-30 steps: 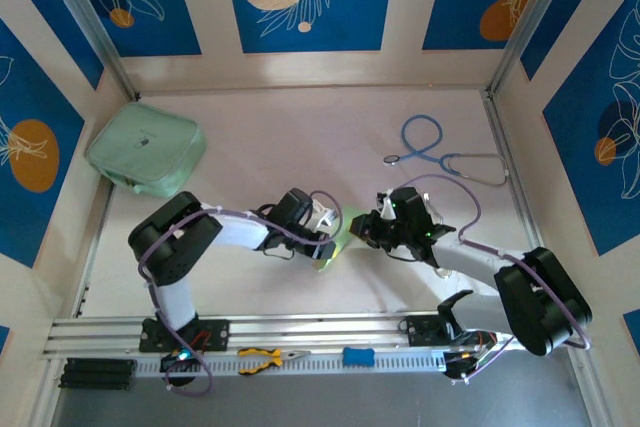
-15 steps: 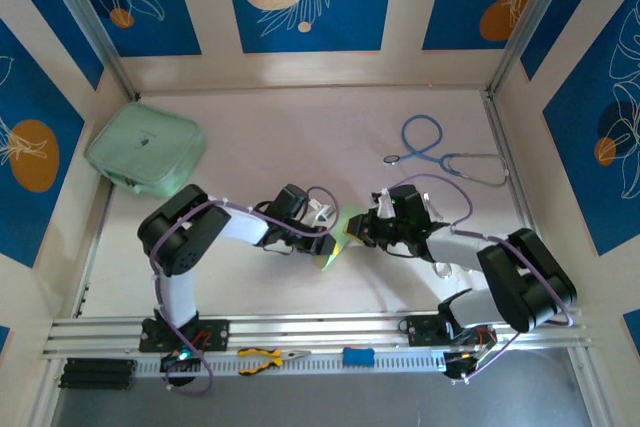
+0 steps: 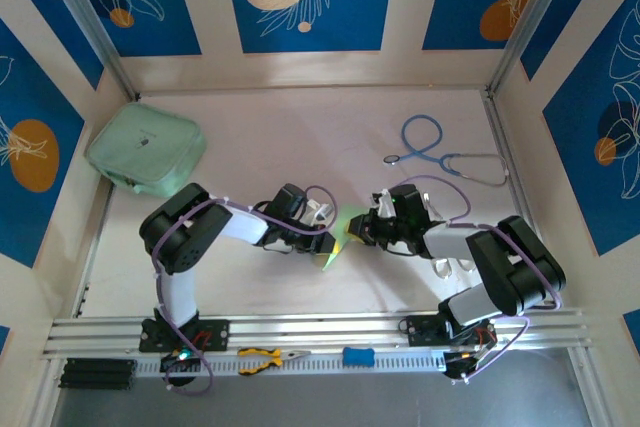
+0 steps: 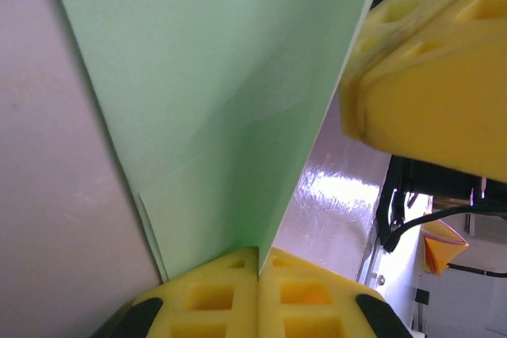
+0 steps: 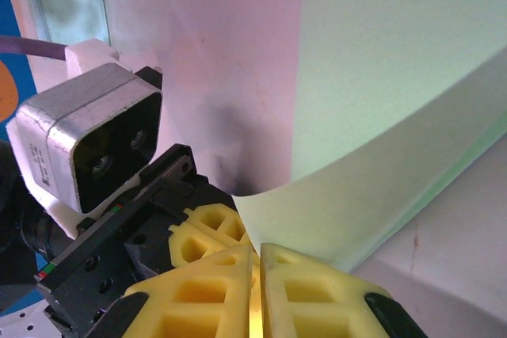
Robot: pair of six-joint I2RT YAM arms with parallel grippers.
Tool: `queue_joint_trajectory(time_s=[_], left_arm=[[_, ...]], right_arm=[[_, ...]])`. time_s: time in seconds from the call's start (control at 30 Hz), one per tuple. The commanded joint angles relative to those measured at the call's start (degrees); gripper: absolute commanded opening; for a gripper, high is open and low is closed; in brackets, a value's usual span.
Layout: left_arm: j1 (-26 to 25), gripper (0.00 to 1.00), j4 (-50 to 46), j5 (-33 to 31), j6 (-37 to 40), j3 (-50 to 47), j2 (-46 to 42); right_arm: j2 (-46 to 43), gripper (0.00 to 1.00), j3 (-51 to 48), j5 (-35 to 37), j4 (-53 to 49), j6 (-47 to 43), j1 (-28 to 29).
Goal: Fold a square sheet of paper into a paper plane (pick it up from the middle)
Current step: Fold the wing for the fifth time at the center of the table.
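- Left gripper point(image 4: 257, 271): pads pressed tight together, clamping an edge of the square sheet of paper point(image 4: 214, 85) (light green, one crease showing).
- Right gripper point(image 5: 255, 271): pads almost meeting, the sheet just beyond their tips, not held by them.
- Sheet lies mid-table point(image 3: 300, 127), between both grippers.

- From above and behind the arm bases we look steeply down on the whole surface point(image 3: 300, 137) from well back. The left tool point(image 3: 326, 235) and the right tool point(image 3: 358, 232) meet tip to tip near the middle of the view.
- Our left wrist camera sits just behind the left tool and looks along its fingers, very near the square sheet of paper point(image 4: 214, 93). The right tool is ahead and to the right.
- Our right wrist camera sits just behind the right tool, equally close, and sees the left tool from the side, at the left of its view.
- All three views share the paper between the two tools.
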Motion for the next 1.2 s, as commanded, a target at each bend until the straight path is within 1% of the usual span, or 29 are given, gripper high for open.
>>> queue_joint_trajectory(time_s=[0.0,0.17,0.37,0.6,0.77,1.17], left_arm=[[0.8,0.0,1.5,-1.8,-1.1,-1.5,0.8],[1.6,0.0,4.3,-2.3,-2.8,-3.2,0.2],[1.9,0.0,5.2,-2.9,-3.6,-4.0,-0.3],[2.8,0.0,7.0,-3.6,-5.7,-5.2,-0.5],[3.4,0.0,7.9,-3.7,-6.7,-5.7,-0.1],[4.2,0.0,5.5,-5.5,-6.8,-6.0,0.0]], right_arm=[[0.9,0.13,1.1,-2.0,0.7,-0.7,-0.6],[2.2,0.12,1.5,-2.7,0.9,-0.6,-0.7],[3.3,0.12,1.5,-2.0,1.2,0.4,-1.2],[5.0,0.12,2.9,-5.0,2.0,-0.5,-1.3],[7.7,0.12,4.3,-6.7,3.0,-0.8,-1.2],[12.8,0.12,6.8,-7.3,4.4,-0.9,-1.1]])
